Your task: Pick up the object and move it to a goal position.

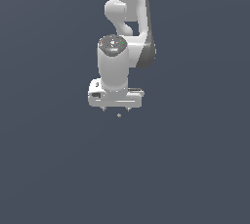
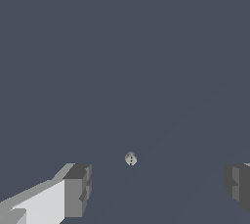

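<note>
Grey, squared fingertip pads [image 2: 77,189] frame my wrist view, one on each side with a wide gap, so I read the white two-fingered gripper [image 1: 115,109] as spread apart and holding nothing. Between them, apart from both, sits the tiny roundish grey-brown speckled object [image 2: 130,159] on the flat dark slate floor [image 1: 195,169]. In the exterior view it [image 1: 119,115] lies just below the fingertips, slightly toward that view's right. My worry: it is so small that an off-centre descent could nudge it away, or the closing pads could squeeze it out.
</note>
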Available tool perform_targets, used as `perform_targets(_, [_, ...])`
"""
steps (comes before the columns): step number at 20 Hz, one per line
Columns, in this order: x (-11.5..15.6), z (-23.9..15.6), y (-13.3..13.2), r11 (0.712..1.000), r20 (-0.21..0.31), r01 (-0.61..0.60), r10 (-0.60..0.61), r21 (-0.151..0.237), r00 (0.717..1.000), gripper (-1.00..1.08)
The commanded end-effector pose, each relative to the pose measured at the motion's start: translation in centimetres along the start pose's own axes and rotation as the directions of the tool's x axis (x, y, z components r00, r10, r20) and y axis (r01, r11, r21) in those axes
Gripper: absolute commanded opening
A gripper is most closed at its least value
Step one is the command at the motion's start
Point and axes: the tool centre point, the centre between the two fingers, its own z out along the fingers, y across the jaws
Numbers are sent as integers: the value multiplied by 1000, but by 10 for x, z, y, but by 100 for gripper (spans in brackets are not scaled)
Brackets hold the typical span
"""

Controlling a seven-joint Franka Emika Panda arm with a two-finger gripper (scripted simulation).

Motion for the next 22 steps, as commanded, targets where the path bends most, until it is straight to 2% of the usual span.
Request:
perform_targets(1, [0, 0, 0, 1000, 0, 0, 0, 0, 1000, 100])
perform_targets(12, [8, -16, 30, 998, -44, -68, 67, -10, 997, 100])
perform_targets(22, [5, -8, 26, 994, -40, -110, 109, -3, 993, 100])
